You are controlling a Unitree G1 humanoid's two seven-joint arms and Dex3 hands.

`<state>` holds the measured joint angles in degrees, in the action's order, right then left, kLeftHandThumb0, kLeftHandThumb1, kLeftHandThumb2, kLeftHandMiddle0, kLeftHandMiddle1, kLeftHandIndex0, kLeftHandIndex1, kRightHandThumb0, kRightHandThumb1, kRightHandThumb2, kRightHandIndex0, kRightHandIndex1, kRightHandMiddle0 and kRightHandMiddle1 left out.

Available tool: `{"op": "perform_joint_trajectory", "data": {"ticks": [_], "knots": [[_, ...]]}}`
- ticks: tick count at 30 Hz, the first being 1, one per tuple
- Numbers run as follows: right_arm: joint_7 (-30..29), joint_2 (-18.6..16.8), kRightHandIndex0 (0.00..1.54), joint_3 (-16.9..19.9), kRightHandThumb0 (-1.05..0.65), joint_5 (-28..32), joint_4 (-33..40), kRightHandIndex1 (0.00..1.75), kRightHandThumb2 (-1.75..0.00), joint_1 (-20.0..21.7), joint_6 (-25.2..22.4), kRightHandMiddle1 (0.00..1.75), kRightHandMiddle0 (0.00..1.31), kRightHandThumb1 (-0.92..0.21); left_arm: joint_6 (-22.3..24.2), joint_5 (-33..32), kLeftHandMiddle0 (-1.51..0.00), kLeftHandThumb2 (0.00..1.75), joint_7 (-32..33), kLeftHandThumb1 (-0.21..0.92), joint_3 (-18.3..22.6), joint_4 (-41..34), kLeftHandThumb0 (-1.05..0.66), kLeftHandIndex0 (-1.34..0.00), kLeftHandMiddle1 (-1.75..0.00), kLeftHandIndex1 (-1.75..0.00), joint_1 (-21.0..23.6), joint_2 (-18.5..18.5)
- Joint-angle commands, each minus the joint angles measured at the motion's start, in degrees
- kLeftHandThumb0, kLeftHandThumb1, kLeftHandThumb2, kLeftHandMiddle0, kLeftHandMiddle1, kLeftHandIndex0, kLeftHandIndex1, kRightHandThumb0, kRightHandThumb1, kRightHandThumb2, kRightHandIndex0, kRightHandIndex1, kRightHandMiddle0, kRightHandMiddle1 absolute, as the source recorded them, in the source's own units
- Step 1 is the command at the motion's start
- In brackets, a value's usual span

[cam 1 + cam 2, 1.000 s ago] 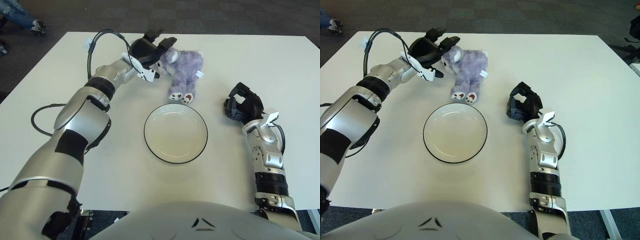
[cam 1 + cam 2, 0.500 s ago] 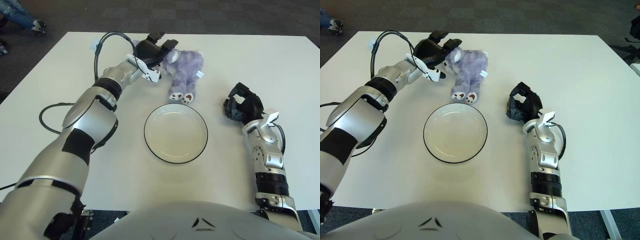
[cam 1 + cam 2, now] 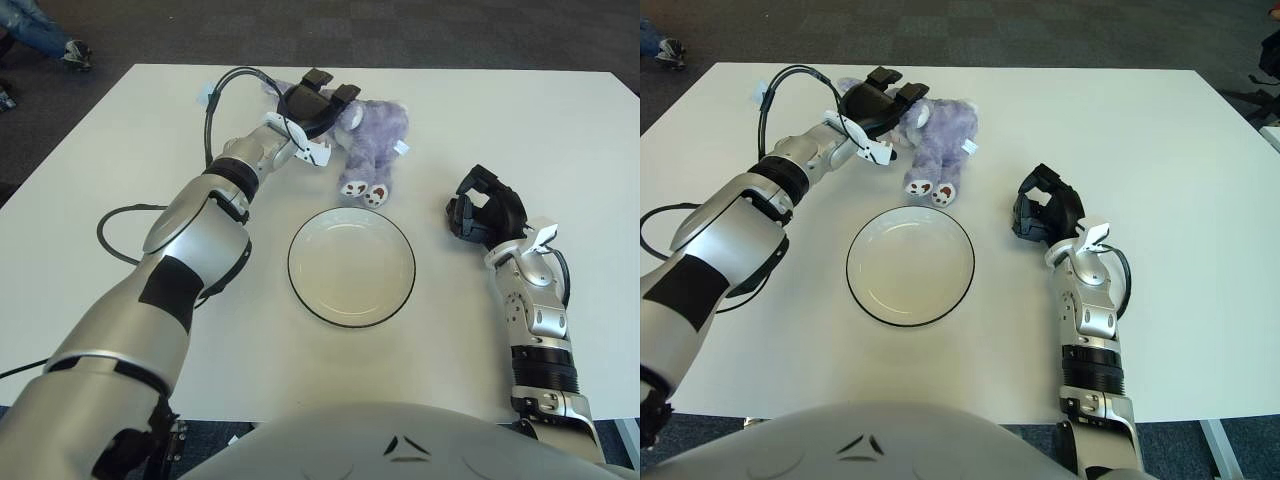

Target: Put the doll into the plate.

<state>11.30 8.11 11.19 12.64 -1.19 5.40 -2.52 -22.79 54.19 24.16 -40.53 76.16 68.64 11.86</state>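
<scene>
Purple plush doll (image 3: 368, 143) lying on the white counter (image 3: 520, 130), on the far side of the plate (image 3: 351, 266) and apart from its rim, feet pointing toward the plate. Left hand (image 3: 312, 103) at the doll's head end, fingers spread around the head; firm closure not clear from either view, so best read as wide, about to grasp rather than gripping. Plate empty, white with a dark rim, between the doll and the robot's body. Right hand (image 3: 483, 215) showing to the right of the plate, fingers curled, holding nothing, idle. Step in hand, by judgement: securing the doll before any lift. To do it well: close the fingers around the head or neck, not merely over loose fur; squeeze enough that the soft body cannot slip out; lift straight up so the feet clear the counter, then carry toward the robot over the plate's far rim without dragging against it; lower until the body sits inside the rim, then let go. Likely risk: a limp, dangling body catching the plate's edge.
</scene>
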Motion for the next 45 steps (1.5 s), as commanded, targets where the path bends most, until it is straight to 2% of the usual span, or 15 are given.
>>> {"op": "perform_joint_trajectory", "data": {"ticks": [1,7,19,27,35,45], "knots": [[-0.19,-0.04,1.26,-0.03,-0.48,0.46,1.11,1.75,-1.32,-0.71,-0.64,1.75,0.62,-0.31,0.89,-0.64,0.00,1.01,-1.31,0.28,-0.03,0.54,-0.41,0.00,-0.68,-0.50,0.80,-0.24],[-0.06,0.00,1.26,-0.12,-0.48,0.47,1.29,1.75,-1.32,-0.83,-0.45,1.75,0.62,-0.31,2.47,-1.31,0.00,1.04,-2.58,0.24,0.23,1.00,-0.36,0.00,-0.75,-0.55,0.59,-1.24],[-0.01,0.06,1.25,-0.55,-0.48,0.42,2.69,1.75,-1.33,-1.78,-0.74,1.75,0.62,-0.31,6.43,-4.68,0.00,1.11,-7.25,0.19,2.11,1.83,-0.28,0.00,-0.75,-0.57,-0.03,-3.67],[0.59,0.30,1.25,-0.84,-0.49,0.54,4.10,1.75,-1.33,-2.73,-0.96,1.75,0.63,-0.30,8.11,-6.70,0.00,1.11,-9.30,0.18,3.26,2.32,-0.29,0.00,-0.84,-0.58,-0.30,-5.13],[0.96,0.43,1.26,-0.97,-0.49,0.74,5.39,1.75,-1.33,-3.54,-1.71,1.75,0.62,-0.30,7.98,-8.42,-0.02,1.12,-11.15,0.17,4.66,2.29,-0.28,0.00,-0.91,-0.61,-0.49,-5.55],[1.06,0.21,1.25,-0.89,-0.46,1.35,6.75,1.75,-1.25,-4.11,-2.67,1.75,0.57,-0.37,7.19,-9.28,-0.04,1.11,-12.53,0.18,5.14,2.27,-0.31,0.00,-1.31,-0.83,-0.81,-5.43]]}}
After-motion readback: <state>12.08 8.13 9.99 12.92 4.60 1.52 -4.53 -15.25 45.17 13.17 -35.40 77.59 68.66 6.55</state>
